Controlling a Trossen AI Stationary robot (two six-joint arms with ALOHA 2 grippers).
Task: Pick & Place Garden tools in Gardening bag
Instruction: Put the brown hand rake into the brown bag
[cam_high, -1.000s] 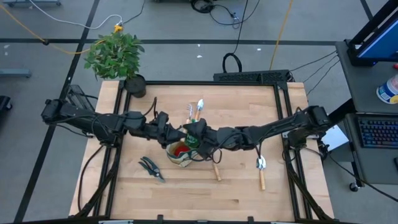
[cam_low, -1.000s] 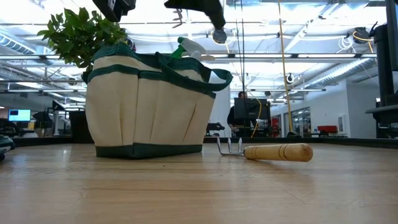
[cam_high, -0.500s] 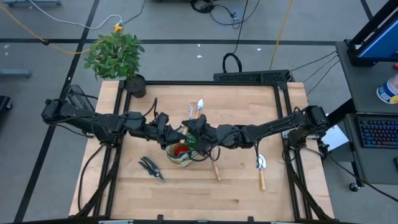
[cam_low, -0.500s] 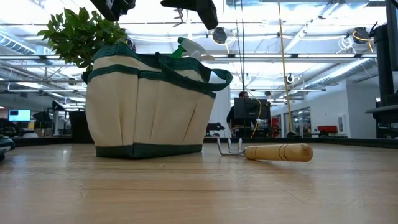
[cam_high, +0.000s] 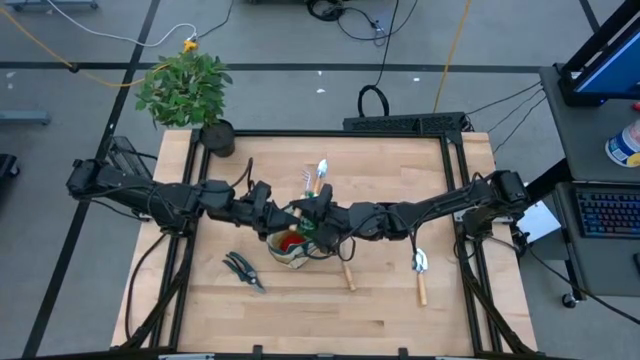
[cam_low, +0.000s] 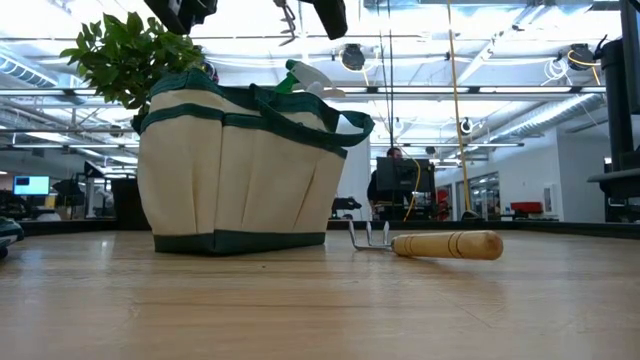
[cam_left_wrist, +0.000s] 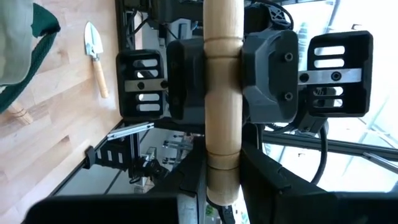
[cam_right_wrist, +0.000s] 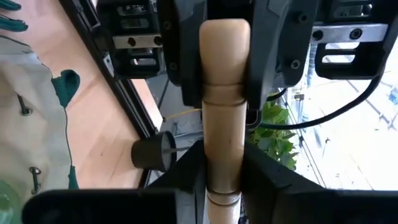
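Handover step above the gardening bag: left pincer and right pincer both clamp one wooden-handled tool; presumably one pincer must release it next.

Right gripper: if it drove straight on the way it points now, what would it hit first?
The left gripper, most likely. The right gripper is closed on one end of a wooden handle, and the left gripper clamps the far end, dead ahead. The gap between them is hard to judge.

Bag matt beige canvas, green cloth trim; rake smooth pale wood handle, metal tines; table pale matt wood.
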